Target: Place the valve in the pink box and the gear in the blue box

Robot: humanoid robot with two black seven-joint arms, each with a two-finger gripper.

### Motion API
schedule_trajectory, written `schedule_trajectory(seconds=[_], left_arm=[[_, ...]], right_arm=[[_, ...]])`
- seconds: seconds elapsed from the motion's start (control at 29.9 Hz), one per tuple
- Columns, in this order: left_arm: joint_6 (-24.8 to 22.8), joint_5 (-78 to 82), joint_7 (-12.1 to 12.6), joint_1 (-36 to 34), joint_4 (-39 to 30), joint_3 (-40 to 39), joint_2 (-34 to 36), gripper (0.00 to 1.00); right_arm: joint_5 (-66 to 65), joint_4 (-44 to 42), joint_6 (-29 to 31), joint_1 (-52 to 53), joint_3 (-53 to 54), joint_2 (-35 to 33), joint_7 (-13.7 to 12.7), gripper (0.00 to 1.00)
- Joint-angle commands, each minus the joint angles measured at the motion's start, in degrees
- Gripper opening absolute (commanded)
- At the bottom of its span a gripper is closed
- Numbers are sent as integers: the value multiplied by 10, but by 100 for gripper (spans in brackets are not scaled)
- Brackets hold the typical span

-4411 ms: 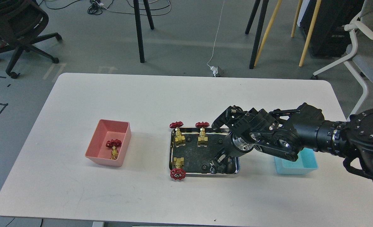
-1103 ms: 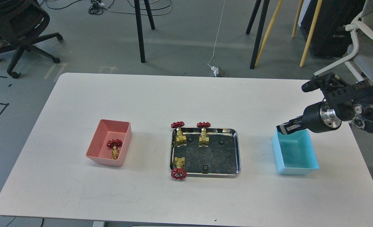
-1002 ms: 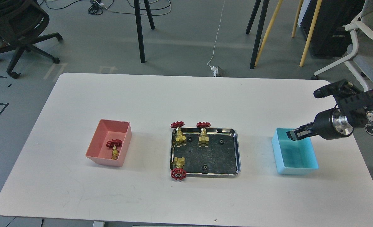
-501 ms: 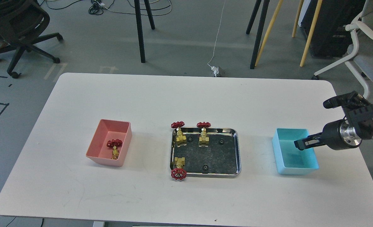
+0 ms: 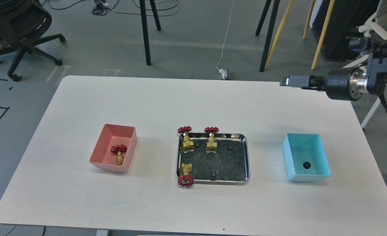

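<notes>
The salmon-pink box [image 5: 109,166] stands at the left of the table with one brass valve [image 5: 118,154] with a red handwheel lying in it. The light blue box [image 5: 308,178] stands at the right with one small black gear [image 5: 306,165] on its floor. My right gripper [image 5: 290,81] is held high above the table's far right, well away from the blue box, pointing left. It holds nothing that I can see, and its fingers appear as one dark bar. My left gripper is out of view.
A shiny steel tray [image 5: 248,157] in the middle holds three more valves [image 5: 185,140] [image 5: 210,140] [image 5: 184,175] and three loose gears [image 5: 197,144] [image 5: 230,147] [image 5: 213,174]. The white table [image 5: 147,105] has chairs and stand legs on the floor behind it.
My right gripper carried a gear from the tray to the blue box and dipped into it. It has now risen up and back, and the gear lies in the box.
</notes>
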Motion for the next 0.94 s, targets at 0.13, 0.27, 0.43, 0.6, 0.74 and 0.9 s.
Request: schedule_trajectory(seconds=[0.13,0.27,0.43,0.6,0.74,0.9], left_arm=[[-11,2,1,-5,0,70,-14,93],[-7,12,4,-6,0,72,-43,93],[4,21,7,-8,1,72,-73,93],[9,21,7,-8,1,71,-91,93],[9,21,7,-9,1,71,-96,93],[8,21,6,-9,2,71,-95,93]], right_arm=[[137,-185,0,16,190,113,-17,94],[229,-234,-77,55,196,159,-51,93],[273,-328,-256,88,196,230,-116,92],[285,-517,-293,134,197,344,-133,91],[303,-561,-292,146,197,375,-120,93],[303,-527,-287,145,195,375,-110,99]])
